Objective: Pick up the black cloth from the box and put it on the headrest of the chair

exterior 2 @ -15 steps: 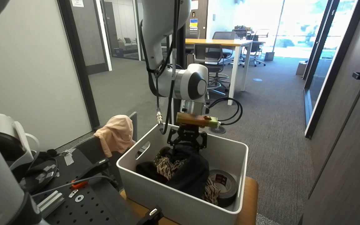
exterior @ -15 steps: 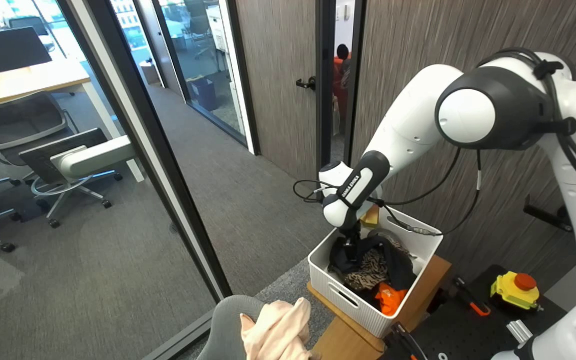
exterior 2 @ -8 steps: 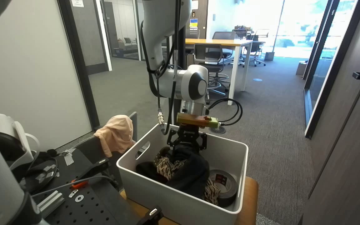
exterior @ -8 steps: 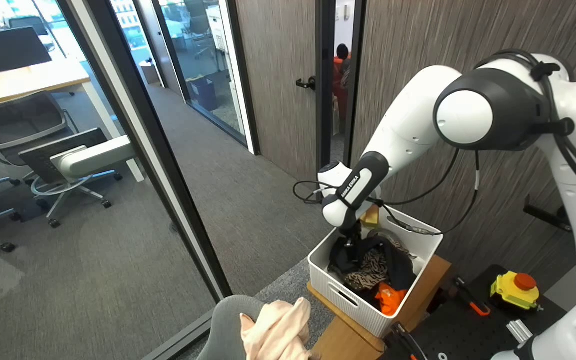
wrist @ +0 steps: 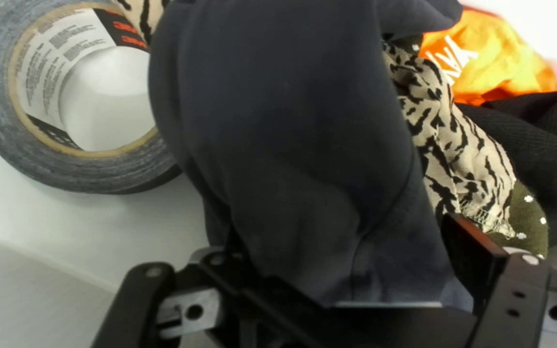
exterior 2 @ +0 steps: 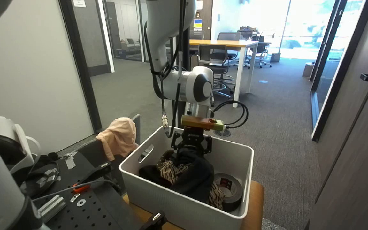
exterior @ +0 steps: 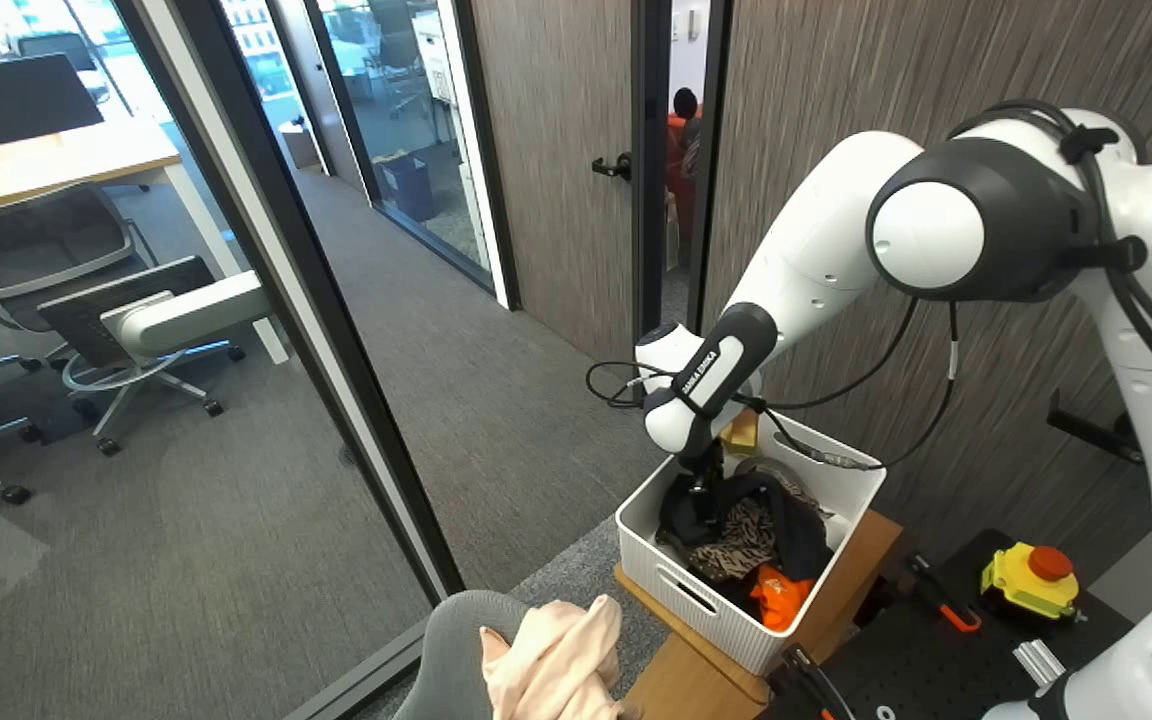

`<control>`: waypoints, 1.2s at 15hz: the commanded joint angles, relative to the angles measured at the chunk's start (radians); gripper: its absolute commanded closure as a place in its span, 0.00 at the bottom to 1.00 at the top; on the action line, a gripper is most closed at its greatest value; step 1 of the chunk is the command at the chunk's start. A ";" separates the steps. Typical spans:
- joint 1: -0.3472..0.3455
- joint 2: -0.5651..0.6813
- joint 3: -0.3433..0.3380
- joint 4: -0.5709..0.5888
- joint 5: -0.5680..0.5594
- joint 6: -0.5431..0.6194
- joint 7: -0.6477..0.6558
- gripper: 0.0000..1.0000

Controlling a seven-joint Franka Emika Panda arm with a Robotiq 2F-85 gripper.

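The black two-fingered pincer (wrist: 344, 261) stands wide, astride the limp, plain black cloth (wrist: 283, 121) bunched in the white rectangular plastic bin (exterior 2: 177, 207). Best close on a thick fold, missing the crumpled beige, black-striped fabric (wrist: 462, 164), then lift straight up.

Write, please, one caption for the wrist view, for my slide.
The open gripper straddles the black cloth lying between a 3M tape roll and a tiger-striped cloth.
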 commanded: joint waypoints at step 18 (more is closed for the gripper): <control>-0.018 0.010 0.016 0.029 -0.025 -0.023 0.006 0.66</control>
